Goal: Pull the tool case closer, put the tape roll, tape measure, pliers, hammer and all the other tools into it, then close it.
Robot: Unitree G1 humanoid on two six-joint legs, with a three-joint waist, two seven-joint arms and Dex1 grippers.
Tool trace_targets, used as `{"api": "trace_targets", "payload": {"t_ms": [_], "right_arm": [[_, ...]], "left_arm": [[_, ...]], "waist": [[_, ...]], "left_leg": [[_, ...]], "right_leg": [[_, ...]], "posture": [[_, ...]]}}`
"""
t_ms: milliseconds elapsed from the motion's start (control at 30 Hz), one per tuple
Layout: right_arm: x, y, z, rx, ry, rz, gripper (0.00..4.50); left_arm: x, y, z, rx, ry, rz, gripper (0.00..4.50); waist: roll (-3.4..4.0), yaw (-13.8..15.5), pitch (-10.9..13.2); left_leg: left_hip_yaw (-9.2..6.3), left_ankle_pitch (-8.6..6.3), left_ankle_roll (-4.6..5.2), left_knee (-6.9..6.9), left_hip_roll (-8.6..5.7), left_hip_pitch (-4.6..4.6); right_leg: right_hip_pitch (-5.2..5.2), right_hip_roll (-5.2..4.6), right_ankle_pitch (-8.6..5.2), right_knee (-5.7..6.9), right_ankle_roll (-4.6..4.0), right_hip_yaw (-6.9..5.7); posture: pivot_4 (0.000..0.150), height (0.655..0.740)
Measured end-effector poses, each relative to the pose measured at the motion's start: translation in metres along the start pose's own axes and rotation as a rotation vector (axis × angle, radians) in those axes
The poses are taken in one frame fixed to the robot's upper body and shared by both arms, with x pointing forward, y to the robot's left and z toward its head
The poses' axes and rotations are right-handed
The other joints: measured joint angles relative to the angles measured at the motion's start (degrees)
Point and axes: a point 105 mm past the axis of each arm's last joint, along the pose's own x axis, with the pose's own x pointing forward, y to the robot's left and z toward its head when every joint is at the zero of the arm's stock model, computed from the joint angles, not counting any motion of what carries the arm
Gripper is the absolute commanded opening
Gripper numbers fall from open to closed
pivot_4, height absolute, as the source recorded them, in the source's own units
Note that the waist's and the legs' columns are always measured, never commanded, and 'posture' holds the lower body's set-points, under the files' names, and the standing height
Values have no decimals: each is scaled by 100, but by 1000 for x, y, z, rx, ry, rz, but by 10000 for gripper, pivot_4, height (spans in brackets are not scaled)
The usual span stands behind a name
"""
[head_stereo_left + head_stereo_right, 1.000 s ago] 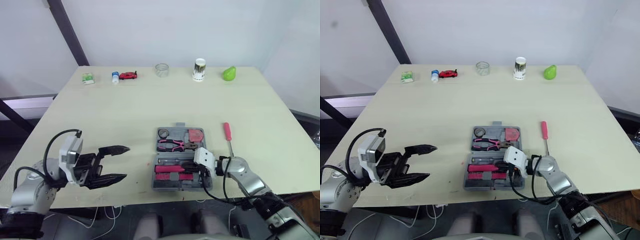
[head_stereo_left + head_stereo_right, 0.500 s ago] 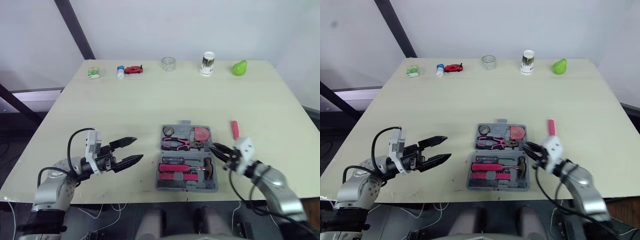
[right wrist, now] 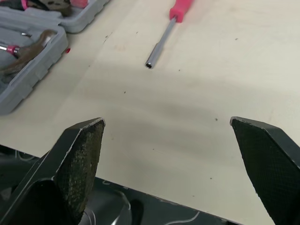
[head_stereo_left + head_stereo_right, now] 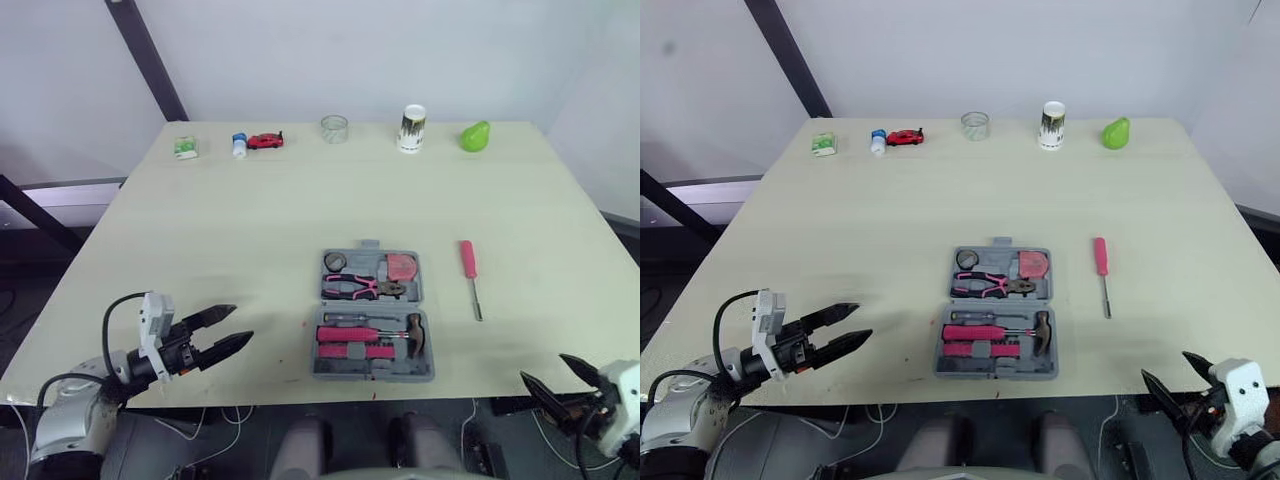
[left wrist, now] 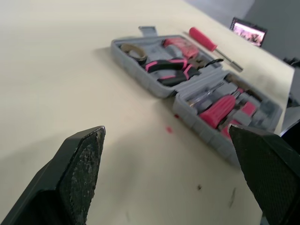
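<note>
**Case (image 4: 370, 375) open, midway along desk (image 4: 250, 230) front edge**

Screwdriver (image 4: 469, 270) outside, just right of it. Left gripper (image 4: 242, 322) near front-left corner, right gripper (image 4: 542, 368) off front-right corner, both spread wide, empty. Risk: shutting lid early, screwdriver left out.

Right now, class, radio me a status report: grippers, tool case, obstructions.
Open and empty: left gripper, right gripper, at near edge of table. Open tool case holds pliers, hammer. Outside, right of case: pink screwdriver, unobstructed.

matt grey plastic tool case (image 4: 372, 314); smooth pale table (image 4: 250, 230); screwdriver (image 4: 469, 272) with a metal shaft.
</note>
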Motion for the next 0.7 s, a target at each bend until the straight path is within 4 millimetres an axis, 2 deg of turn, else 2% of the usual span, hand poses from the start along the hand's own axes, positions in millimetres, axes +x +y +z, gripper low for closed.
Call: {"api": "trace_targets", "payload": {"t_ms": [133,233,267,300,367,500,600,700], "right_arm": [[4,-2,4,3,-15,-7,44738],[13,-1,17,-7,-55,-4,44738],[22,0,32,-23,-85,3,44738],[24,-1,34,-26,-86,6,44738],[45,-3,48,-34,-79,16,44738],[85,0,85,-49,-117,-1,44738],[105,4,88,-27,-89,-35,44738],[122,10,82,-15,-47,-56,44738]], "left_arm": [[2,5,0,-4,-9,7,45000],[7,6,4,7,-34,-11,45000],[13,5,7,16,-52,-36,45000],[14,4,8,18,-55,-42,45000],[20,2,15,25,-71,-76,45000],[42,-18,42,93,-110,-233,45000],[48,-29,52,112,-114,-296,45000],[55,-40,61,123,-113,-347,45000]], "waist": [[-1,3,1],[-1,0,1],[-1,2,1],[-2,2,1],[-10,-23,10],[-10,-13,12],[-8,0,12],[-4,18,15]], "left_leg": [[0,0,0,-1,-4,-6],[1,0,0,-1,-7,-4],[0,0,0,-2,-9,-5],[-1,0,0,-1,-9,-7],[4,0,0,1,-10,-5],[-1,2,0,6,-14,-5],[-16,1,0,-2,-19,-15],[-21,1,0,-2,-24,-45]], "right_leg": [[0,-2,13,-7,-19,-3],[1,-5,14,-6,-18,-2],[1,-3,14,-6,-18,-3],[1,-2,14,-6,-18,-4],[1,-1,19,-6,-14,1],[2,1,22,-1,-12,1],[-1,10,31,-3,7,-6],[-26,8,31,-5,12,-10]], "posture": [[1500,7400],[1500,7400],[1500,7400],[1500,7400],[1500,7400],[1500,7400],[1500,7400],[1500,7400]]}}
